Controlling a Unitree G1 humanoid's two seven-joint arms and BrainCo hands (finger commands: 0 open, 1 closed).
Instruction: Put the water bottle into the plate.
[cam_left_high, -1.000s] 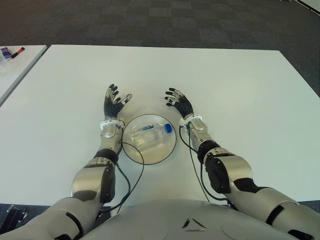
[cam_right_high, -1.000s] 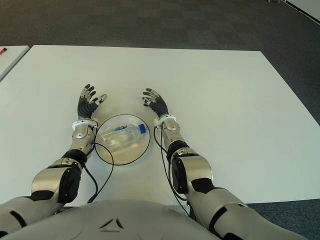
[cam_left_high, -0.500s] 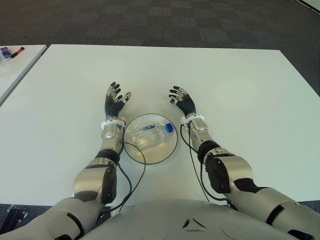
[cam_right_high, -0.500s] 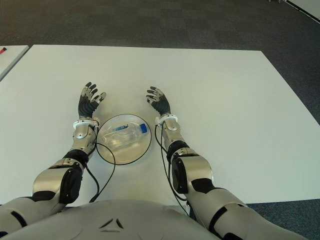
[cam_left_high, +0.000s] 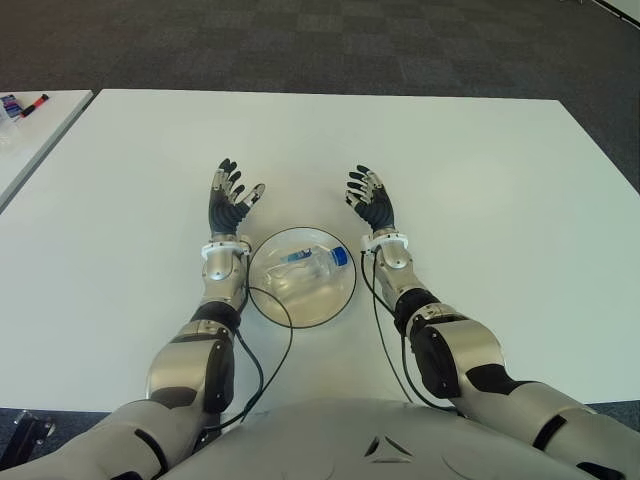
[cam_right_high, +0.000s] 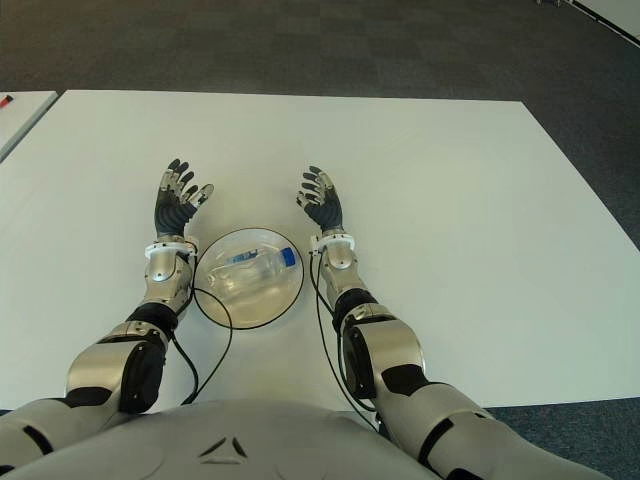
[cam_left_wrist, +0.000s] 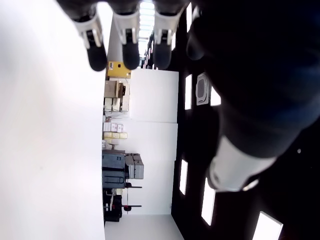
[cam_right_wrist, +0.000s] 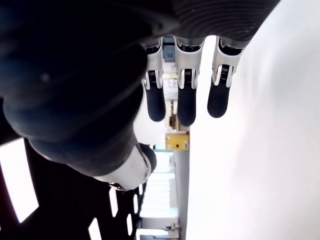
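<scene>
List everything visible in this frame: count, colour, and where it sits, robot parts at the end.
water bottle: one, clear with a blue cap, lying on its side in the plate
plate: one, white with a dark rim, round, on the table near the robot, between its two forearms
table: one, white, filling most of the view
second table: one, white, at the far left edge
markers: small red and blue items on the second table, too small to count
floor: dark grey carpet tiles beyond the table
cables: black, running along both forearms
left hand: one, black fingers spread, empty, left of the plate
right hand: one, black fingers spread, empty, right of the plate
</scene>
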